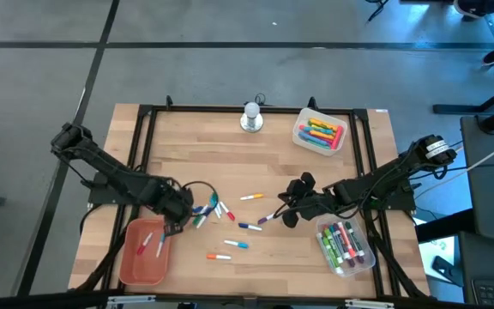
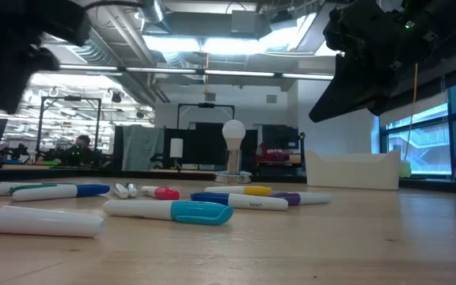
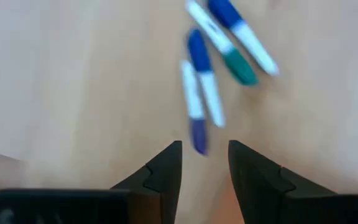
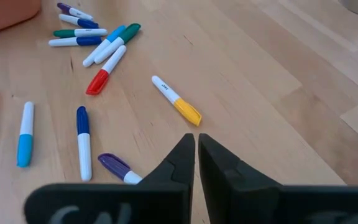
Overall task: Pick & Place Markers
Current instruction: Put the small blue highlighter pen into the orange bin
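Your left gripper (image 3: 204, 165) hangs released, empty, just short of the white-barrelled, blue- and green-capped markers (image 3: 202, 87); right gripper (image 4: 196, 158) clenched, empty.

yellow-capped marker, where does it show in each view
High view: the yellow-capped marker lies mid-table, just ahead of the right gripper.
Low view: it lies far back, below the white knob.
Left wrist view: not in it.
Right wrist view: just beyond the fingertips.
Shared landmark: the purple-capped marker lies beside it, seen in the high, low and right wrist views.
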### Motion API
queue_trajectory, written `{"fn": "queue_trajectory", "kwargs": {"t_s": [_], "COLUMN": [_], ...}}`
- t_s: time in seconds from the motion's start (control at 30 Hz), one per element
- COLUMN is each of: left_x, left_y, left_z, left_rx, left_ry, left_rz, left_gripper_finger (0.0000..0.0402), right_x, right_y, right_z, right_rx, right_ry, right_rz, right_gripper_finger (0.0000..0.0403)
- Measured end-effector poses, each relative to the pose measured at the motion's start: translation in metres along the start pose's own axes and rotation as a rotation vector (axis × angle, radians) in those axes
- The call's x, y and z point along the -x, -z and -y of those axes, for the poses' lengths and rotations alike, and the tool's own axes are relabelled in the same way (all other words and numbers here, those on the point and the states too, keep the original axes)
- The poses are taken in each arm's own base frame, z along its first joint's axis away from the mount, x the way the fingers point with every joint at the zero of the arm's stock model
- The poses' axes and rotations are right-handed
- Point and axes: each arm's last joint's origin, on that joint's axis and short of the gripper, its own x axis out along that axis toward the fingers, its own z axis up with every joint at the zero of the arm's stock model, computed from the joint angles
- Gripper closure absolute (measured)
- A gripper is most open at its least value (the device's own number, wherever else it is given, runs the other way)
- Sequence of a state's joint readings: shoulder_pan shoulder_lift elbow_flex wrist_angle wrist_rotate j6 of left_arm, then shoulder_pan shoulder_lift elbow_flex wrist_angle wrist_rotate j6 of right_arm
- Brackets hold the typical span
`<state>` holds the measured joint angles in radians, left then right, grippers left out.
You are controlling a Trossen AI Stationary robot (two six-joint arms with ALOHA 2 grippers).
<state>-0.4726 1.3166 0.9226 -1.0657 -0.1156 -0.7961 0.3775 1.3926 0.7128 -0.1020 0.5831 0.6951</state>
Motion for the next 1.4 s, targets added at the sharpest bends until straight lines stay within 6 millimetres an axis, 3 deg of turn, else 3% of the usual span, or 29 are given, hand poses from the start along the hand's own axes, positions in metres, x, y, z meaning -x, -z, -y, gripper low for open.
{"fn": "queue_trajectory", "kwargs": {"t_s": [0.13,0.37,0.6,0.77,1.0,1.4], "left_x": [-0.010,-0.049,-0.071,-0.078,-0.085,-0.090], "left_y": [-0.008,0.002,0.006,0.009,0.021,0.026], "left_z": [-0.008,-0.020,-0.020,-0.021,-0.035,-0.039], "left_rx": [0.004,0.034,0.058,0.035,0.075,0.181], "left_ry": [-0.036,0.003,0.072,0.104,-0.073,-0.075], "left_rz": [0.015,-0.031,0.046,0.062,0.028,-0.011], "left_gripper_finger": [0.0289,0.0305,0.0295,0.0283,0.0284,0.0369], "right_x": [0.000,0.002,0.002,0.002,0.002,0.002], "right_y": [0.000,0.003,0.003,0.003,0.003,0.003], "right_z": [0.000,-0.002,-0.002,-0.002,-0.002,-0.002], "right_rx": [0.002,0.011,0.012,0.009,0.010,0.012], "right_ry": [-0.004,-0.012,-0.008,-0.008,-0.008,-0.007], "right_rz": [-0.003,-0.013,-0.017,-0.017,-0.017,-0.015], "right_gripper_finger": [0.0379,0.0379,0.0379,0.0379,0.0379,0.0379]}}
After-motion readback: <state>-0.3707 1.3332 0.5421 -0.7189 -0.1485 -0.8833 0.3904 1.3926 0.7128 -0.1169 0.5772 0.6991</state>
